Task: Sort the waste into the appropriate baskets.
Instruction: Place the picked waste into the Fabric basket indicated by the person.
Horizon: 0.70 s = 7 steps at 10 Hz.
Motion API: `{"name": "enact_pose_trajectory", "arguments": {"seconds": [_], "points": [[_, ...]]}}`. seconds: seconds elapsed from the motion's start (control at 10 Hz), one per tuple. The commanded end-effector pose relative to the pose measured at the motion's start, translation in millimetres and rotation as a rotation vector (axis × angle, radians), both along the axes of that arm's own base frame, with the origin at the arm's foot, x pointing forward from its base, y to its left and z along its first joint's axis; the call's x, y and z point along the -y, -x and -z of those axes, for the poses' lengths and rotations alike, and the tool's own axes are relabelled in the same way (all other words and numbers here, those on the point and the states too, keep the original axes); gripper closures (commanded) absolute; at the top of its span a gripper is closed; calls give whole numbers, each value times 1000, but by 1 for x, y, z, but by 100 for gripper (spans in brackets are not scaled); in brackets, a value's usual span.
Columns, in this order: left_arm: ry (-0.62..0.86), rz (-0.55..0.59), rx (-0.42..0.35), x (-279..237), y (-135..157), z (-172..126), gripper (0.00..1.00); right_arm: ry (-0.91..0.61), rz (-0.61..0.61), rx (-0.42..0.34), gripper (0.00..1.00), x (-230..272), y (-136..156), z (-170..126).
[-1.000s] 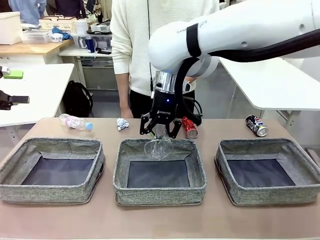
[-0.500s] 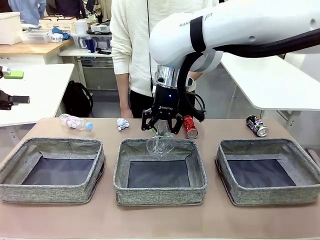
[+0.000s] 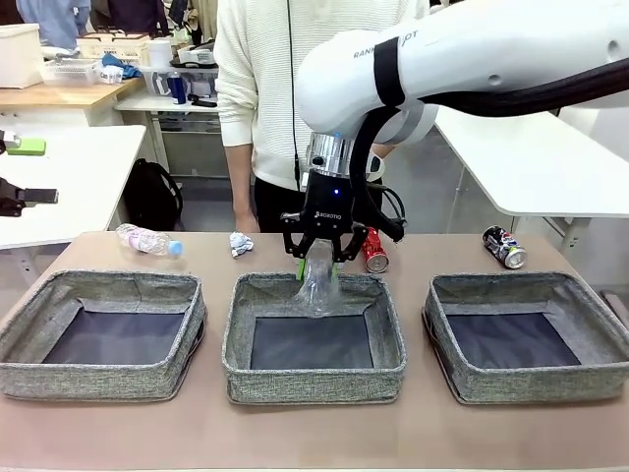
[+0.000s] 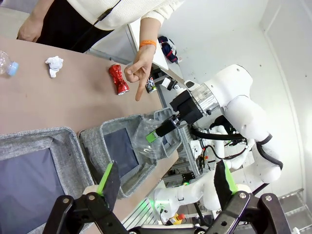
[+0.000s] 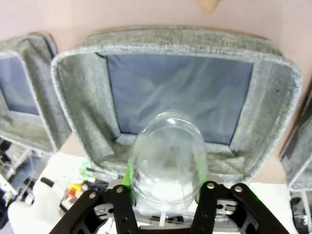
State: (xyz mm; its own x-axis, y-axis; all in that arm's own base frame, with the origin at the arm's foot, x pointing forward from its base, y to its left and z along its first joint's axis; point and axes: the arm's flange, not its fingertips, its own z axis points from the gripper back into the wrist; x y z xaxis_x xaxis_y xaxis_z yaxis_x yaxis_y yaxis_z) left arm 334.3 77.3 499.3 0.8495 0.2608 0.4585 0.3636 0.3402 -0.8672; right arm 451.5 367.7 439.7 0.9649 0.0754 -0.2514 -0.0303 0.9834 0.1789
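Cup (image 3: 317, 286) of clear rounded plastic is over the woven grey middle basket (image 3: 314, 380)

R arm (image 3: 472, 49) across mid, R claw (image 3: 318, 260) pointing down, jaws apart; L claw (image 4: 165, 176) spread wide.

This was a robotics lab or research workroom. A large white robot arm (image 3: 491, 49), trailed by a thick black cable (image 3: 531, 98), reached in from the right over the near brown table (image 3: 314, 433), where three grey fabric baskets (image 3: 314, 372) sat in a neat row. White work tables (image 3: 531, 157) stood to the left and right beyond it. At the far left a wooden bench (image 3: 69, 95) carried plastic storage boxes (image 3: 20, 54), and a black backpack (image 3: 152, 197) sat on the floor beside it.
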Motion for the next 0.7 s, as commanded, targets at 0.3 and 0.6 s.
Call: {"name": "enact_pose_trajectory", "arguments": {"seconds": [0.3, 0.6], "points": [[16, 3, 28, 1, -1, -1, 0, 4, -17, 3, 0, 9, 2, -2], [16, 3, 28, 1, -1, -1, 0, -38, -30, -3, 0, 16, 3, -6]]}}
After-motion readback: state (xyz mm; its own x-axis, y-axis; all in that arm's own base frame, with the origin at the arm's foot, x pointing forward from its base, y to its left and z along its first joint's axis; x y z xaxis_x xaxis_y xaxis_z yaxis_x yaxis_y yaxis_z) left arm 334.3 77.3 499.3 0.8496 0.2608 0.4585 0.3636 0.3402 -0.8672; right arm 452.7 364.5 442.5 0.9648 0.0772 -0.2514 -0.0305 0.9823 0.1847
